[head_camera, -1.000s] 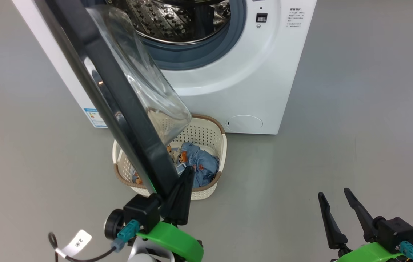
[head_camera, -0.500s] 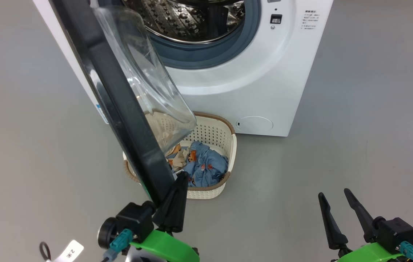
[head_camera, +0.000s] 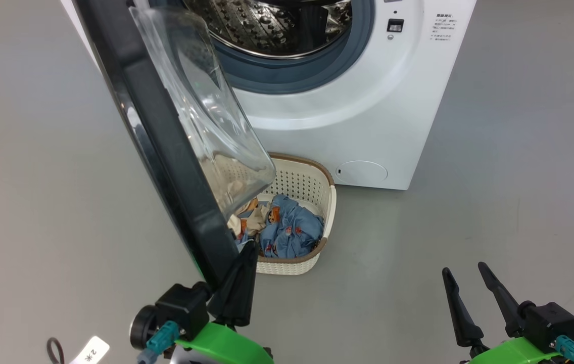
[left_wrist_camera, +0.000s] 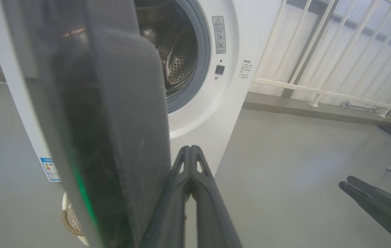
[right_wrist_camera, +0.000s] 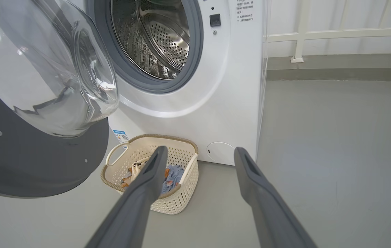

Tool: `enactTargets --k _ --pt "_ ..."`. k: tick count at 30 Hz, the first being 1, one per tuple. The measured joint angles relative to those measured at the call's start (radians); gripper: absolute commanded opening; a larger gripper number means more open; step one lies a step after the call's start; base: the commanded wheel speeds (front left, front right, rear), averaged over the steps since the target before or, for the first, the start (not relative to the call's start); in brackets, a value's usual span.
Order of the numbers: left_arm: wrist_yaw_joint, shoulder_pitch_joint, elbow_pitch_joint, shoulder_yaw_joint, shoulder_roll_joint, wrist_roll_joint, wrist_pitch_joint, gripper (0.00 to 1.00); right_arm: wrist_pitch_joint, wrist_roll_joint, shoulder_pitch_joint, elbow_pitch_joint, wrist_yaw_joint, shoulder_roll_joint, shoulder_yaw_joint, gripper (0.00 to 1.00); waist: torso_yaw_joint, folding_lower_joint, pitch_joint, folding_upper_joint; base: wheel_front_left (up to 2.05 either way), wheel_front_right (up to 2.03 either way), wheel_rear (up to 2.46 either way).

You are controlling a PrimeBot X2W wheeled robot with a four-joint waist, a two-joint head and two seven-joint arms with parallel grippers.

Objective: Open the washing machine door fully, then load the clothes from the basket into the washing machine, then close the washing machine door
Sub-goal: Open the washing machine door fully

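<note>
The washing machine [head_camera: 368,111] stands with its steel drum [head_camera: 277,25] exposed. Its black washing machine door [head_camera: 165,141] hangs partly open, the glass bowl [head_camera: 206,116] bulging over the basket [head_camera: 328,202]. My left gripper [head_camera: 249,247] is shut, with nothing between its fingers, and leans against the inner side of the door's lower rim [left_wrist_camera: 113,120]. The clothes [head_camera: 289,230], light blue and cream, lie in the basket on the floor before the machine. My right gripper [head_camera: 464,268] hovers open at the lower right, empty, and in its wrist view [right_wrist_camera: 200,151] it points at the basket [right_wrist_camera: 181,139].
Grey floor spreads on both sides of the machine. A white railing [left_wrist_camera: 319,51] runs behind it to the right. The round service flap [head_camera: 363,172] sits low on the machine's front. A tagged cable [head_camera: 90,351] hangs by my left wrist.
The head camera has shifted, so the machine sits further right in the picture. Against the machine, the door has swung wider with my left gripper, uncovering more of the basket. The right gripper has stayed put.
</note>
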Motion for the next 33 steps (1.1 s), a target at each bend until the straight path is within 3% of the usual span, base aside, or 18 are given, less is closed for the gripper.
enactTargets --k 16,33 --pt "0.044 0.021 -0.073 -0.001 0.015 -0.007 0.05 0.0 0.0 0.002 0.0 0.001 0.0 0.0 0.001 1.0 0.017 0.0 0.006 0.0 0.0 0.0 0.0" --pt "0.044 0.012 -0.044 -0.007 0.021 -0.007 0.049 0.0 0.0 0.011 -0.002 0.007 0.0 0.001 0.004 1.0 -0.018 0.0 0.015 0.0 0.0 0.0 0.0"
